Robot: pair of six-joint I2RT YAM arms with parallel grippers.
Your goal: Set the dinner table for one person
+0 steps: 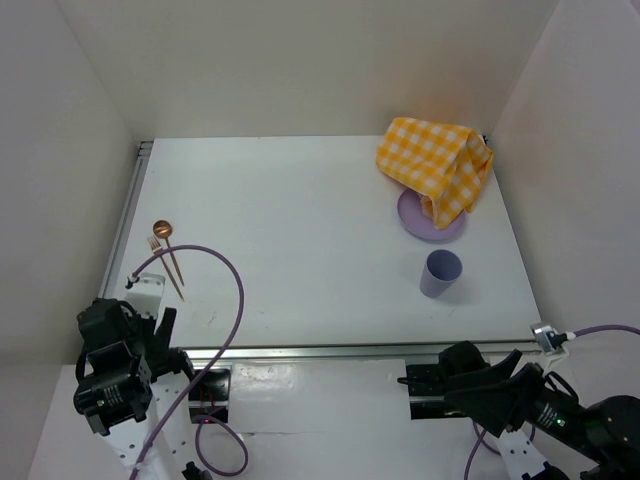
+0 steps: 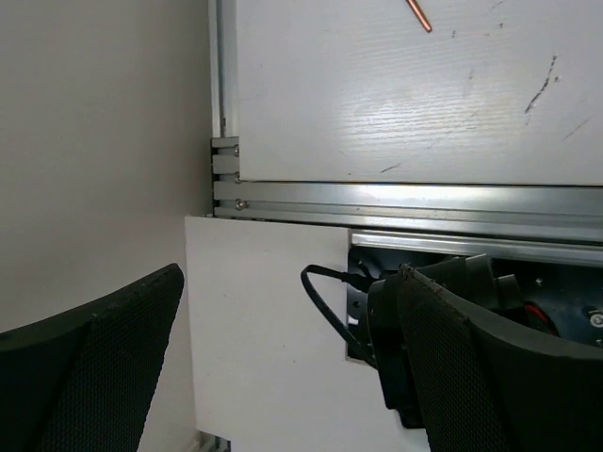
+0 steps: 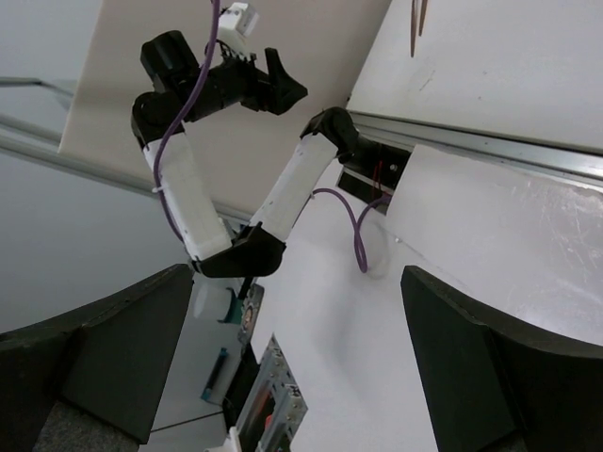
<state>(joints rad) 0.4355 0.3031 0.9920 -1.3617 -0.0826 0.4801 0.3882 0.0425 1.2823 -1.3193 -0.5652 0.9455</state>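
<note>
One top view alone shows cup (image 1: pixel 440 272) and cloth (image 1: pixel 435 165) on the dinner table (image 1: pixel 300 220).

A yellow-and-white checked cloth (image 1: pixel 436 165), lilac plate (image 1: pixel 414 222) (cup (image 1: pixel 440 273) likewise), copper spoon (image 1: pixel 163 230).

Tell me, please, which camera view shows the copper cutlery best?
The top external view: the copper cutlery lies whole, spoon and fork, on the dinner table near its left rail. The left wrist view catches one handle tip; the right wrist view, two handle ends at its top edge.

The dinner table (image 1: pixel 300 220) carries a copper spoon (image 1: pixel 163 231), fork (image 1: pixel 156 246), lilac plate (image 1: pixel 420 229) and cup (image 1: pixel 440 273).
</note>
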